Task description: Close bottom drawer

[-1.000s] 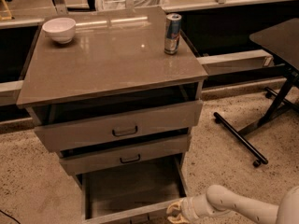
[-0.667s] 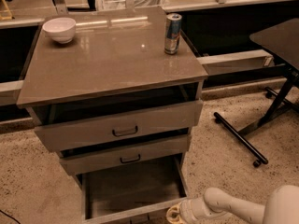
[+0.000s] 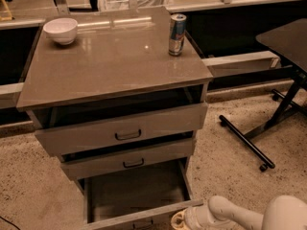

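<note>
Seeing the bottom drawer [image 3: 136, 190] standing pulled well out from the cabinet [image 3: 110, 61], with its front panel nearly reaching the lower edge of view and only its bare flat floor showing. Finding the gripper [image 3: 179, 220] low down at the right end of that front panel, touching it or just beside it; not managing to tell whether opened or closed. Noting the middle drawer [image 3: 129, 159] and the top drawer [image 3: 124, 128] each sitting a little way out, with dark gaps above them hiding whatever is inside. Finding open speckled floor [image 3: 225, 176] to the right, running between the cabinet and the black table base [image 3: 247, 143]. Spotting a white bowl [image 3: 61, 30] near the back left corner of the cabinet top and a can [image 3: 177, 34] standing upright near the right edge, the two well apart.
</note>
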`<state>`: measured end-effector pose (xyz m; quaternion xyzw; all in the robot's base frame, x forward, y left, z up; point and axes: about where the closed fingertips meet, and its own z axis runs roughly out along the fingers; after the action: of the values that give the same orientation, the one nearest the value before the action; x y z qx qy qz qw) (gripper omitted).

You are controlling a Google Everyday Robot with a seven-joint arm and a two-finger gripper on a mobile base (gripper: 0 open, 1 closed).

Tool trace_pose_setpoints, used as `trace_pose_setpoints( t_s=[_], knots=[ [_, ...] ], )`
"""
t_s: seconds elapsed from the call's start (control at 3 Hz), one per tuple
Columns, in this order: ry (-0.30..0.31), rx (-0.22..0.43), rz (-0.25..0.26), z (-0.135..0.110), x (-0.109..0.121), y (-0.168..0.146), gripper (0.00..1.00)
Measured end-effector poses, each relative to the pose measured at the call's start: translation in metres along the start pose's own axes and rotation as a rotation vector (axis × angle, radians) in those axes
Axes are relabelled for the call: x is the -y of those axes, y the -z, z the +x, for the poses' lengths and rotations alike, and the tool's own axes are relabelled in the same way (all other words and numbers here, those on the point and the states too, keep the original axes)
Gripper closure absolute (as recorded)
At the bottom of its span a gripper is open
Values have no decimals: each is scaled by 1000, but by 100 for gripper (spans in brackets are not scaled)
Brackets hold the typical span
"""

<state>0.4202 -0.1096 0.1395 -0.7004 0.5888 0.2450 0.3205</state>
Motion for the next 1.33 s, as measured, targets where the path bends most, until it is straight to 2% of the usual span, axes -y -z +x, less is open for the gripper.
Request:
trace_pose_setpoints(
  t_s=[0.33,0.67,1.0,1.33],
  knots=[
    [0,0,0,0,0,0,31],
    [5,23,18,-3,15,-11,8],
    [6,29,20,-5,17,-13,0],
    [13,76,44,-16,46,-35,0]
  ],
)
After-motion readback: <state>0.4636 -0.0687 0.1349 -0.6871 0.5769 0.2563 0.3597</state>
